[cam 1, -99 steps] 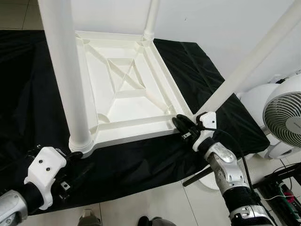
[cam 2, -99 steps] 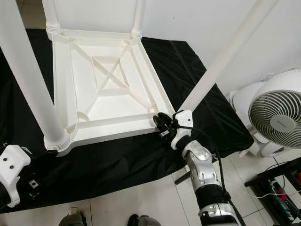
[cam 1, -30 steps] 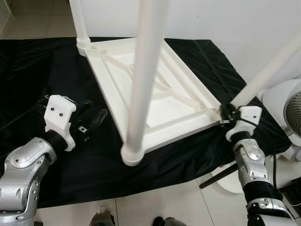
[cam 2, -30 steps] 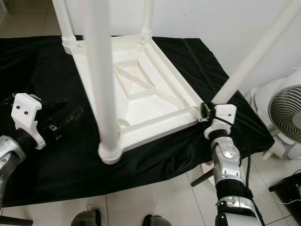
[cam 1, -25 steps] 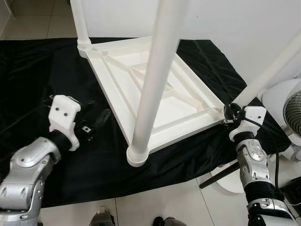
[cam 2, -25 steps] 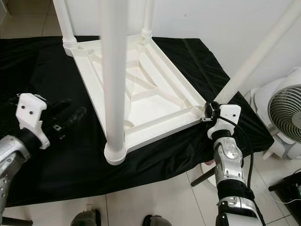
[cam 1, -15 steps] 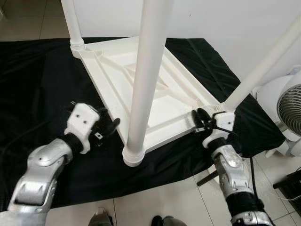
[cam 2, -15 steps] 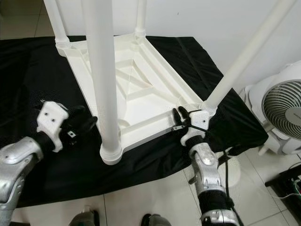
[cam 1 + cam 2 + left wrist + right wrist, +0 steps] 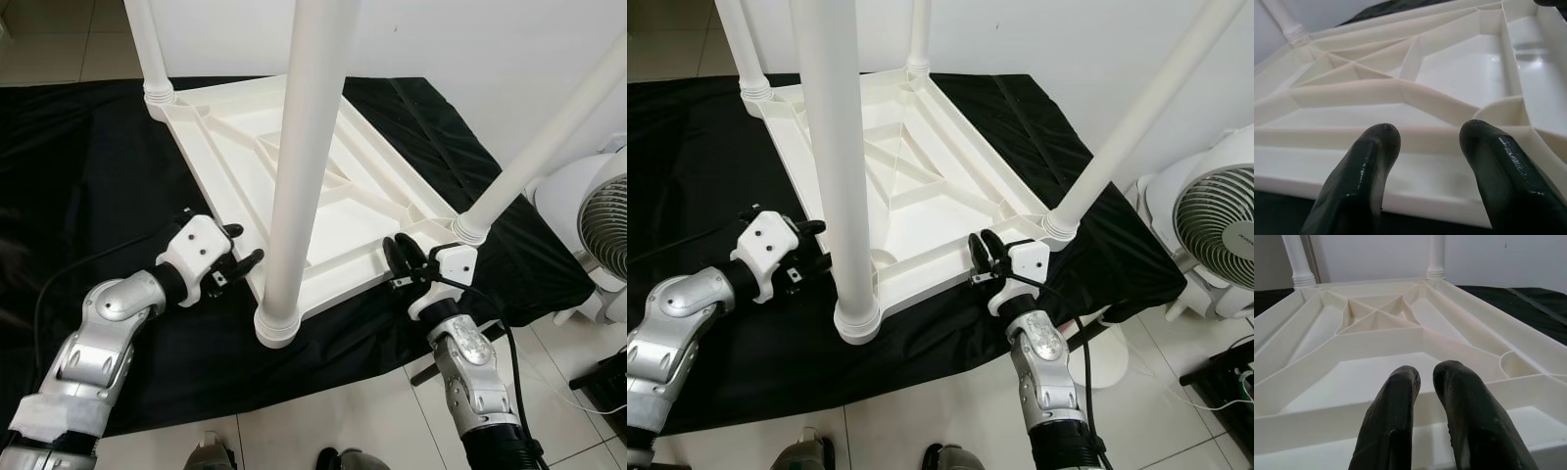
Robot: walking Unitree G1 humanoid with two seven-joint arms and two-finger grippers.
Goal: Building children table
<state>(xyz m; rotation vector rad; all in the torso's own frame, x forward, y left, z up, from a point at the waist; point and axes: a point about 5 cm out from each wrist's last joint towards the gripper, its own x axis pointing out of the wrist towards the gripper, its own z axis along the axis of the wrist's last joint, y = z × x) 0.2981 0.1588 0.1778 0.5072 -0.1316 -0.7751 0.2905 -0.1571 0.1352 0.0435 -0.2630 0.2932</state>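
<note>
cloth [image 9: 88, 166]: black, spread over raised work table, under everything
table [image 9: 294, 186]: white plastic, upside down on cloth, ribbed underside up, 4 legs standing up
fan [image 9: 1210, 230]: white, on floor to robot's right, off the cloth; small logo on hub, too small to read
left gripper [image 9: 238, 262]: at table's left edge nr the near leg [image 9: 294, 176], fingers spread apart
right gripper [image 9: 982, 257]: at near edge, by right-corner leg, fingers nearly together, nothing between
</note>
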